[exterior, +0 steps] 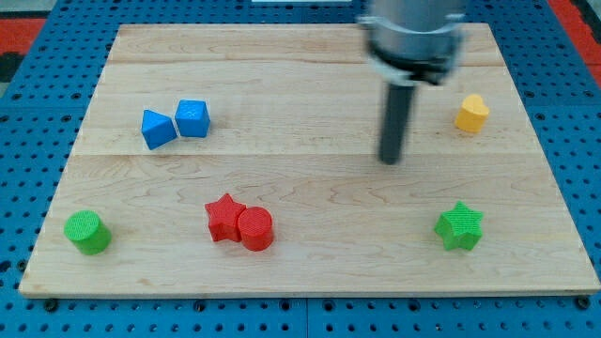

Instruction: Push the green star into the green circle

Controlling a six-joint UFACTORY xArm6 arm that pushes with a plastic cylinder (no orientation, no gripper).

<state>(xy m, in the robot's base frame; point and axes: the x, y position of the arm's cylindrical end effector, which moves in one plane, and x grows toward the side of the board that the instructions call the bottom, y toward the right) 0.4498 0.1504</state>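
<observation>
The green star (459, 226) lies near the view's bottom right of the wooden board (310, 272). The green circle (87, 232), a short cylinder, stands near the view's bottom left. My tip (390, 160) is on the board right of centre. It is above and to the left of the green star, well apart from it, and far to the right of the green circle.
A red star (224, 217) and a red circle (255, 229) touch each other at bottom centre. Two blue blocks (158, 129) (192, 118) sit side by side at upper left. A yellow heart-like block (472, 113) lies at upper right.
</observation>
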